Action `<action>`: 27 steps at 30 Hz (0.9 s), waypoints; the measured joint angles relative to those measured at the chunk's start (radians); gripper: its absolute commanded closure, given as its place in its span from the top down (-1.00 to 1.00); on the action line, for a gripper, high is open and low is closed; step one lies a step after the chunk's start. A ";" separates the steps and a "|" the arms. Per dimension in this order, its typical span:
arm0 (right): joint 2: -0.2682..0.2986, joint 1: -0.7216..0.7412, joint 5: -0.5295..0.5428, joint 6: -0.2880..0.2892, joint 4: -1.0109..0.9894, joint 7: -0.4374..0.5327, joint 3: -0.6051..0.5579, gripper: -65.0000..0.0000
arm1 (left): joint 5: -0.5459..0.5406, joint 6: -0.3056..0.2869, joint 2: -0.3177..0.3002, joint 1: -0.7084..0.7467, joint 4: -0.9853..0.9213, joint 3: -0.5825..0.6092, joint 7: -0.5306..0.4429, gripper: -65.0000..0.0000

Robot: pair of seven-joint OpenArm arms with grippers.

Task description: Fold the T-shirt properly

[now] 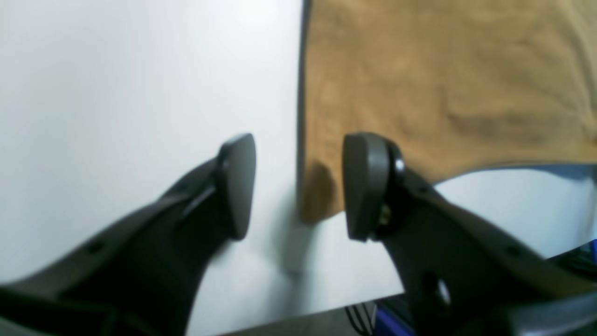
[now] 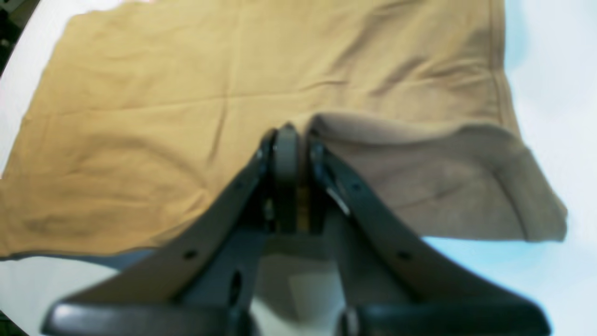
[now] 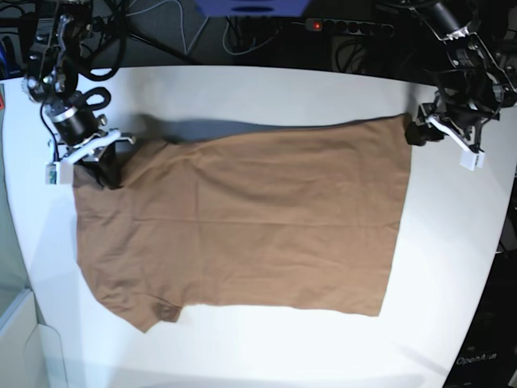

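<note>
On the white table [image 3: 266, 89] we see the T-shirt [image 3: 250, 218] spread flat — our left gripper [image 1: 298, 186] parted just off its corner, our right gripper [image 2: 291, 140] pinched on a raised edge.

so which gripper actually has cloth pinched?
The right gripper: jaws shut on the T-shirt sleeve. The left gripper stands open beside the hem corner, holding nothing.

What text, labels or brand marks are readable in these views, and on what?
"OpenArm", faint and partly cut off, on the dark stand at the base view's lower right corner.
T-shirt: plain, no print.
White tags on both wrists: nothing legible.
Wrist views: no text.
</note>
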 measured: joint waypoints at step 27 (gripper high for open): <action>0.000 0.008 0.000 0.000 0.000 -0.003 -0.001 -0.98 | -0.028 -0.004 -0.001 0.016 0.000 0.149 0.018 -0.89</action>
